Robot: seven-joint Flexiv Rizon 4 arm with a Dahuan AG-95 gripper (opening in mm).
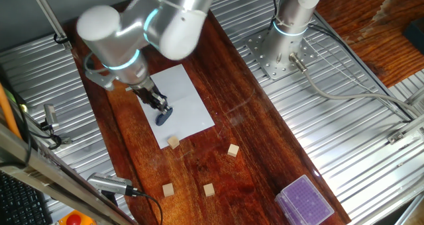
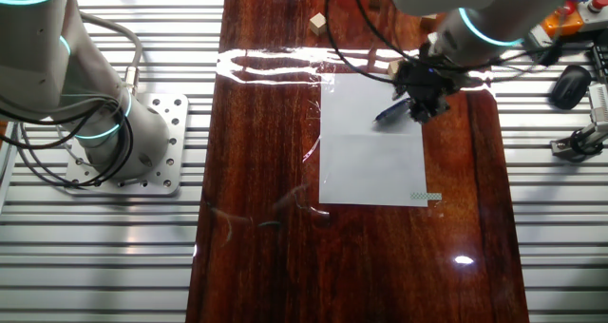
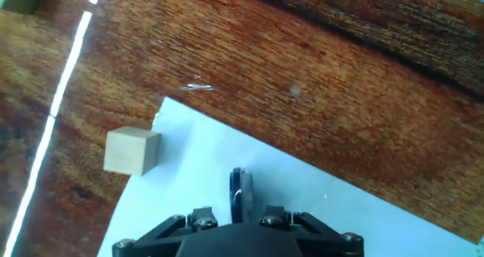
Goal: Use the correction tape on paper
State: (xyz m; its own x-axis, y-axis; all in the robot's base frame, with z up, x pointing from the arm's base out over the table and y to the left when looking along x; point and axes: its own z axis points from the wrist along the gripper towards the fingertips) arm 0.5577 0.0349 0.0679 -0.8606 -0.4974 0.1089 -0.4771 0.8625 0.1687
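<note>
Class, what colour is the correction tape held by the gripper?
Dark blue: the correction tape shows best in the fixed view facing the gripper.

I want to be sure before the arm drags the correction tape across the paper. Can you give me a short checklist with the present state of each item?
1. Correction tape held in the gripper: ok, the fingers are closed on it.
2. Tape over the paper: ok, both fixed views show it above the white sheet, near one edge.
3. Tip pressed on the paper: cannot tell, the contact is too small to see.
4. Nearest wooden cube off the sheet: no, it sits on the paper's edge near the corner, so drag away from it.
5. Paper flat: ok, no curl is visible.
6. Purple-topped box out of the way: ok, it stands far from the paper.
</note>
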